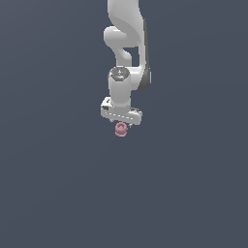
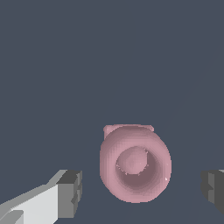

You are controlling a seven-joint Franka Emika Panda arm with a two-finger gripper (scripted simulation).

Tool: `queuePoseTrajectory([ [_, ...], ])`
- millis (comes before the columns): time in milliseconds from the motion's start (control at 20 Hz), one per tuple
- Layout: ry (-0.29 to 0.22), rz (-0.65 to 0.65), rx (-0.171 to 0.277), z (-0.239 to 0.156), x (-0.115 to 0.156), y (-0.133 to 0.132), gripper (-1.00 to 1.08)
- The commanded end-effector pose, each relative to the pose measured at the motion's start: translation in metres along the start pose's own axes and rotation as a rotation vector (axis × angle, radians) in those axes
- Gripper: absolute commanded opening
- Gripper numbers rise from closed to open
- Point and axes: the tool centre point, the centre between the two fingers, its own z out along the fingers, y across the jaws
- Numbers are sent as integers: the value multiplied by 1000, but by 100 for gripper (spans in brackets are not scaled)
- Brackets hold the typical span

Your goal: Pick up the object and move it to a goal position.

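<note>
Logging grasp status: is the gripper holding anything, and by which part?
Nothing is held. The pink lump sits between the gripper's open jaws, with clear gaps on both sides.

Behind the gripper and the pink lump we see only a plain dark slate-blue surface (image 1: 58, 193) filling the scene from near to far, left to right, uniform and without markings.

Flat, even render light; sharp, shadowless, no glare.
</note>
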Motion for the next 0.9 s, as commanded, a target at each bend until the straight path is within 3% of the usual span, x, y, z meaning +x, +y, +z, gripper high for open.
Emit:
queuePoseTrajectory([
  [0,-1,0,0,5,-1,0,100],
  [700,0,3,0,48,-2,1,100],
  [750,0,3,0,48,-2,1,-100],
  [850,0,3,0,48,-2,1,-100],
])
